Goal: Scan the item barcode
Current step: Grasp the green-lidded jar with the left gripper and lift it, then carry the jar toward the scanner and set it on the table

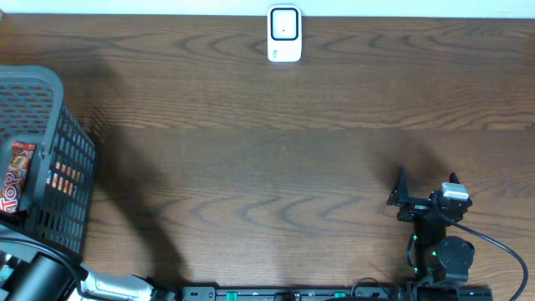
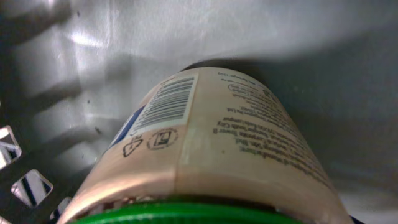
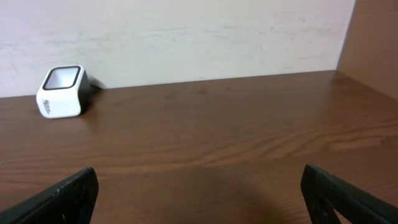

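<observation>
The bottle point(image 2: 236, 143) stands upright on the floor of the basket point(image 1: 50, 125), at the left edge of the table. It is directly under my left wrist. Its long axis runs straight away from the wrist, green cap point(image 2: 186, 213) nearest and base farthest. The barcode point(image 2: 168, 102) faces my wrist camera and a little left. My left fingers are out of sight, so I cannot tell whether they have it. My right gripper point(image 3: 199, 173) stands wide apart and holds nothing, near the right edge, well away from the basket. The left arm is clearly the nearer one. I judge the grasp goes across the bottle's width. The scanner point(image 1: 284, 33) sits far centre, to the basket's right.
</observation>
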